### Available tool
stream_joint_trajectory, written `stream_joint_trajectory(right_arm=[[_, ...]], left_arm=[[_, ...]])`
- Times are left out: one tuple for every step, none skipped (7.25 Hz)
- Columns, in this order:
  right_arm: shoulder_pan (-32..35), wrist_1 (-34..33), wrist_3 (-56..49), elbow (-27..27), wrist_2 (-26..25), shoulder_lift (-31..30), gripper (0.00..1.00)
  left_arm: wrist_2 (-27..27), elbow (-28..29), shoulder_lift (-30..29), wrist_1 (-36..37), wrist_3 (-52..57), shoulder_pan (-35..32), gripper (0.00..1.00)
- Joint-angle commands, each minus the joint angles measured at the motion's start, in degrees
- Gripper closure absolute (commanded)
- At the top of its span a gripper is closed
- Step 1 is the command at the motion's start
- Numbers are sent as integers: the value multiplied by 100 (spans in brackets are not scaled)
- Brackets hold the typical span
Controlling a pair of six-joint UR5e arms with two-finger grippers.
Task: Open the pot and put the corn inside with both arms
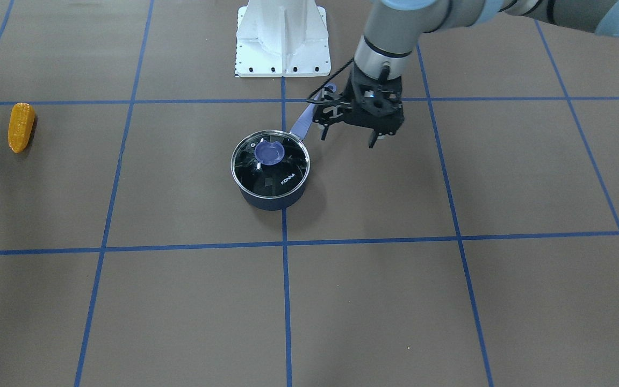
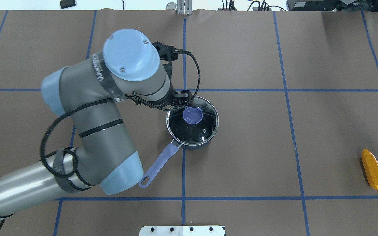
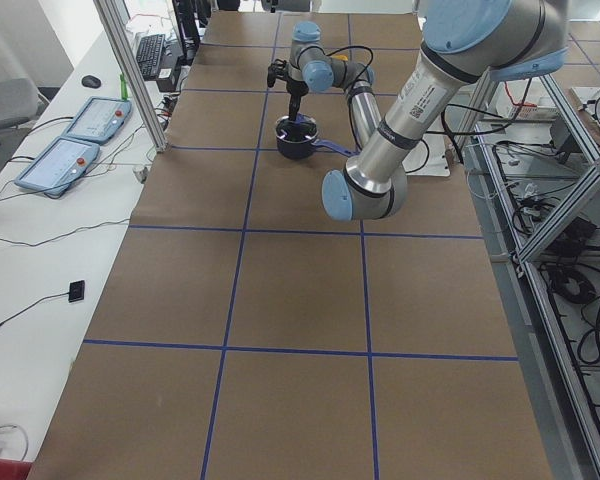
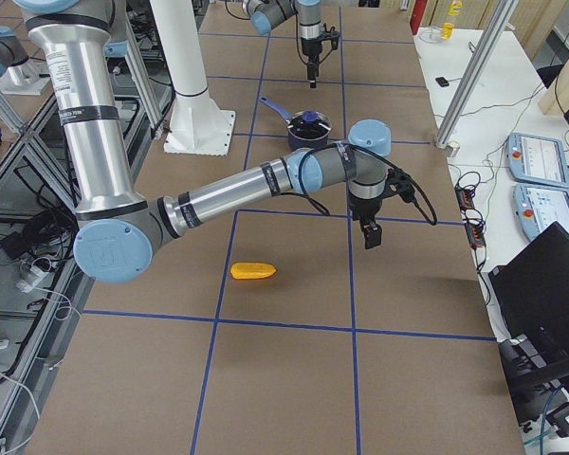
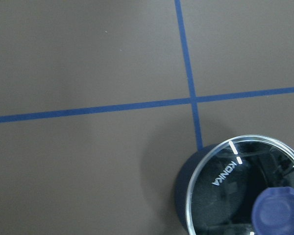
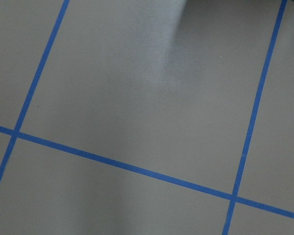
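Observation:
The dark pot [image 1: 270,169] stands mid-table with its glass lid on, purple knob [image 1: 269,152] on top, and its purple handle [image 2: 159,164] points toward the robot. My left gripper [image 1: 347,138] is open and empty. It hovers beside the pot and does not touch it. The left wrist view shows the lid [image 5: 225,181] at its lower right. The corn [image 2: 373,169] lies flat far to my right, also seen in the front view [image 1: 21,127]. My right gripper [image 4: 371,232] hangs over bare table beyond the corn [image 4: 253,271]; it is open.
The white pedestal [image 1: 282,37] stands at the robot's edge behind the pot. Blue tape lines [image 1: 285,242] grid the brown table. The right wrist view shows only table and tape.

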Motion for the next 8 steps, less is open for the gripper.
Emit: stream_joint_trajectory(right_arm=[[-8,0,0,7,7,0,0],[-17,0,0,7,7,0,0],[-9,0,0,-2,7,0,0],[-17,0,0,-2,7,0,0],[-17,0,0,-2,7,0,0],[-26,0,0,-2,7,0,0],[-26,0,0,-2,-2,0,0],[-26,0,0,-2,7,8,0]], left_arm=[[203,1027,-732,-15,-164,172,1],[203,1162,-804,-41,-164,181,1],[298,1199,-779,-42,-155,250,1],[499,1364,-778,-120,-155,347,1],[510,1488,-752,-321,-155,365,1],[510,1532,-752,-349,-164,409,2],[510,1533,-752,-341,-164,418,21],[510,1533,-752,-340,-147,418,58]])
